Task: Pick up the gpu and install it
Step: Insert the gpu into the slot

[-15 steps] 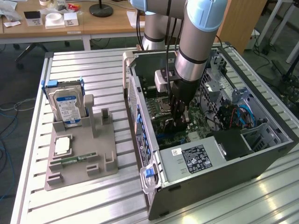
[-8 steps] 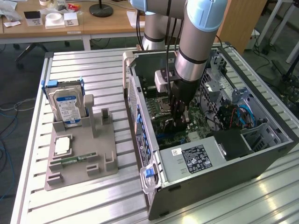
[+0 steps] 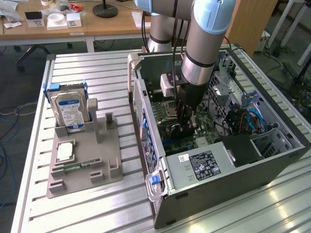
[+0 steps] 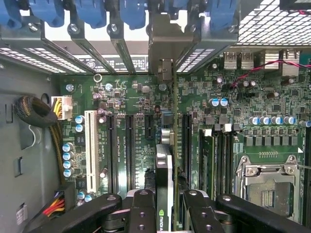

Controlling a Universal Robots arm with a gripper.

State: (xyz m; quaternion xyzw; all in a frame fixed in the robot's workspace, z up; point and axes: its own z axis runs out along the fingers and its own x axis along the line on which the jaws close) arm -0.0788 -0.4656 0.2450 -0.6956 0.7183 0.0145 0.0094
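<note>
We've got the gripper [image 4: 165, 206] clamped on the gpu [image 4: 164, 170] edge-on, right above the motherboard [image 4: 131, 141]. We'd keep it dead square to the slot, bracket toward the case's rear wall

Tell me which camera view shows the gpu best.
The wrist view. There the thin green-and-black gpu card stands edge-on between the end effector fingers, above the green motherboard slots. In the exterior view the arm hides most of it inside the open computer case.

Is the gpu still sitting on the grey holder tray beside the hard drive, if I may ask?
No, the claw holds the gpu edge-on over the motherboard.
</note>
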